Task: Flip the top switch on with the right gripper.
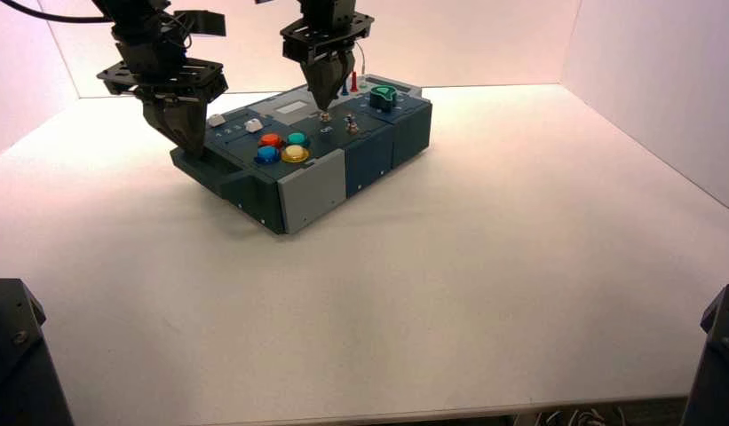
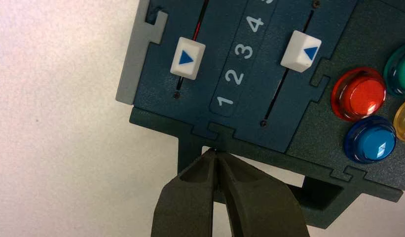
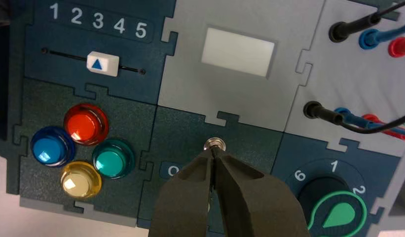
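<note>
top switch at right end effector's tips

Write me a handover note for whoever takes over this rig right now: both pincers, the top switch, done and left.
Right pincer: fingers together, tips at the top switch, holding nothing else that shows.
Left pincer: closed and empty, parked at the handle-like edge frame beyond the white sliders.
Top switch: on the dark panel between the coloured buttons and the green knob; its lever is hidden by the right pincer.
Done: right pincer brought to the switch.
Left: confirm whether it is flipped; if not, flip it on, then back off.
</note>
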`<state>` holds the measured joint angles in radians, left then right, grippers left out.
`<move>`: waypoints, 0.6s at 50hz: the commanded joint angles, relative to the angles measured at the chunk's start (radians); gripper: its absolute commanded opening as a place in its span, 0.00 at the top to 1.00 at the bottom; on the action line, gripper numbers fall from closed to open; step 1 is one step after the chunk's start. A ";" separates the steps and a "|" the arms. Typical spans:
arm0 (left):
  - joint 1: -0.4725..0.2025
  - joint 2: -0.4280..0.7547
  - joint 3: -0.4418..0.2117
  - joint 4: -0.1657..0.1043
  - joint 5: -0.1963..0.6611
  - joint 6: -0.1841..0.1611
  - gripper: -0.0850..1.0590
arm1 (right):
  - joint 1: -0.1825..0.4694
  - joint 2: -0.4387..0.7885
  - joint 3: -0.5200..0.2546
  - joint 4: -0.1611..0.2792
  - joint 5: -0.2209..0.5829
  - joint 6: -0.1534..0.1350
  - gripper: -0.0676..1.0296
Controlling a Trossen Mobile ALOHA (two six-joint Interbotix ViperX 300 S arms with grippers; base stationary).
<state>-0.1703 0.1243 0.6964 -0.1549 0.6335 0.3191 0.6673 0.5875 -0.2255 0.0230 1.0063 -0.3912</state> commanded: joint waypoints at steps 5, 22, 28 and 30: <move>0.003 -0.009 -0.009 0.003 0.002 0.000 0.95 | -0.026 -0.032 -0.049 -0.041 0.012 0.011 0.96; 0.002 -0.017 -0.017 0.002 0.018 -0.002 0.95 | -0.008 -0.054 -0.083 -0.028 0.067 0.011 0.96; -0.002 -0.032 -0.026 -0.002 0.037 -0.002 0.95 | -0.005 -0.066 -0.086 -0.026 0.083 0.011 0.96; -0.005 -0.061 -0.028 -0.003 0.034 -0.002 0.95 | -0.005 -0.077 -0.084 -0.026 0.103 0.011 0.96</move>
<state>-0.1703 0.1212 0.6857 -0.1534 0.6627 0.3191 0.6581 0.5829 -0.2823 -0.0061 1.0922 -0.3804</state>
